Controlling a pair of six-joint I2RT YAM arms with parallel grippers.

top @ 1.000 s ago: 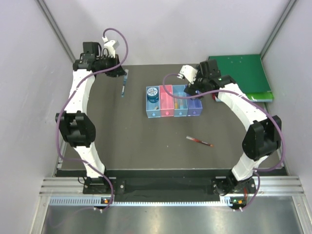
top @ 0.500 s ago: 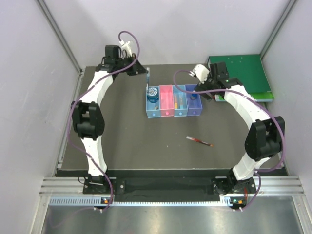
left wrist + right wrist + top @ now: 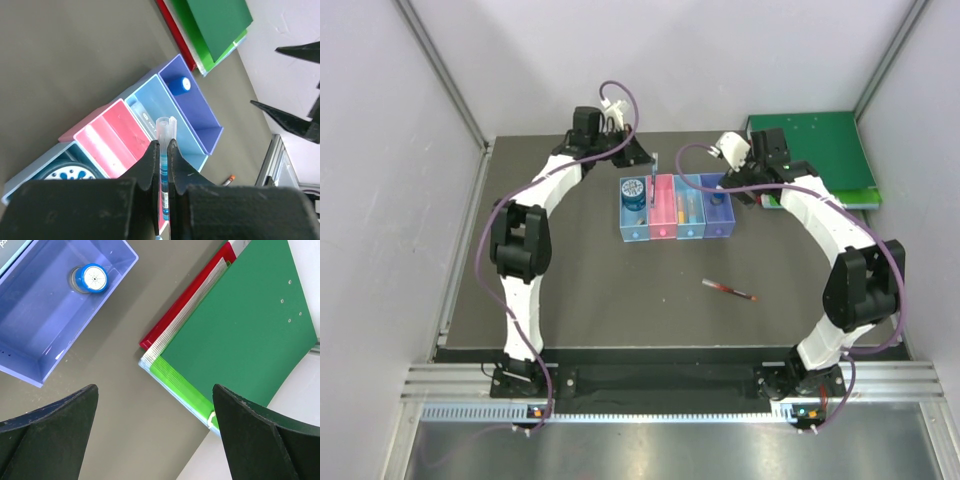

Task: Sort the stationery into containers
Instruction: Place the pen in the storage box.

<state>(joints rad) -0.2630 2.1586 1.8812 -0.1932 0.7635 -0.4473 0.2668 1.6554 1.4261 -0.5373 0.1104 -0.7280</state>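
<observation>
Overhead, the left pincer (image 3: 163, 145) pinched the blue pen (image 3: 166, 127) over the trays (image 3: 662, 236); the right pincer (image 3: 155, 390) stood spread. Dropped tilted, it might bridge two trays.

Robot lab test cell, plain white enclosure walls (image 3: 700, 60), aluminium frame rail (image 3: 670, 378), dark table (image 3: 620, 310)
</observation>
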